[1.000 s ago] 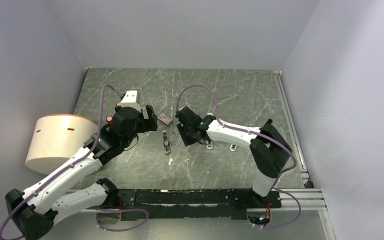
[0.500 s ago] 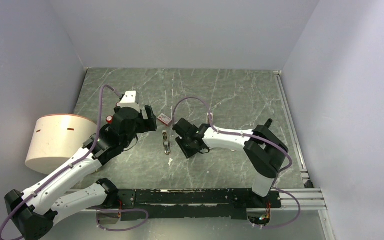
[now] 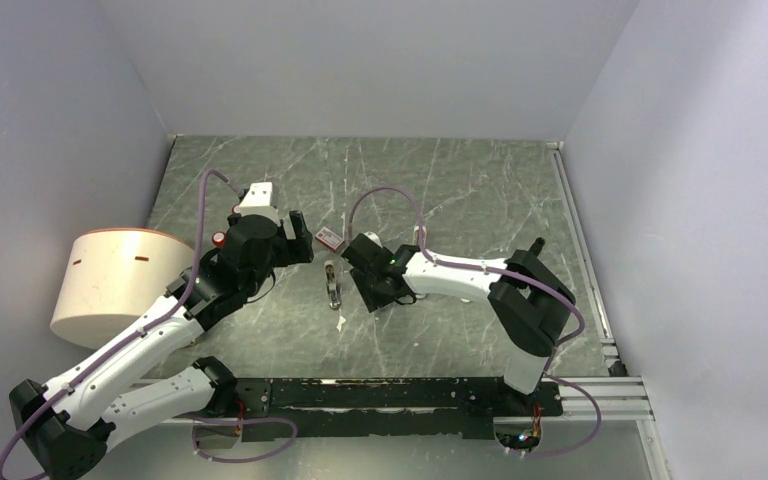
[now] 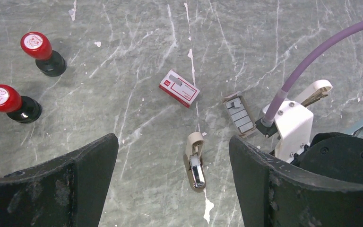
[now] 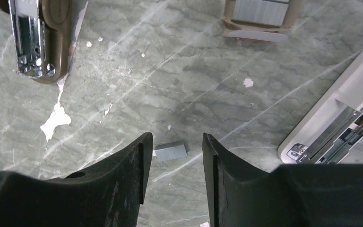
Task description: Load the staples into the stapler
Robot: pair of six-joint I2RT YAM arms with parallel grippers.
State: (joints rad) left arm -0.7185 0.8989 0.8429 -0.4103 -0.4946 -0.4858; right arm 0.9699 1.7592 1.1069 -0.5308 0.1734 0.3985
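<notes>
neighbouring the staples (image 4: 239, 114), a box (image 4: 179, 88) bears illegible print.

- You swung the right gripper (image 5: 176, 139) toward 7 o'clock, nearer the stapler (image 3: 332, 284).
- You eased its jaws wider, leaving the staple strip (image 5: 171, 152) lying loose on the table between them.
- Your right elbow followed toward 7 o'clock.

The stapler (image 5: 38, 38) runs off the right wrist view's top edge.
</notes>
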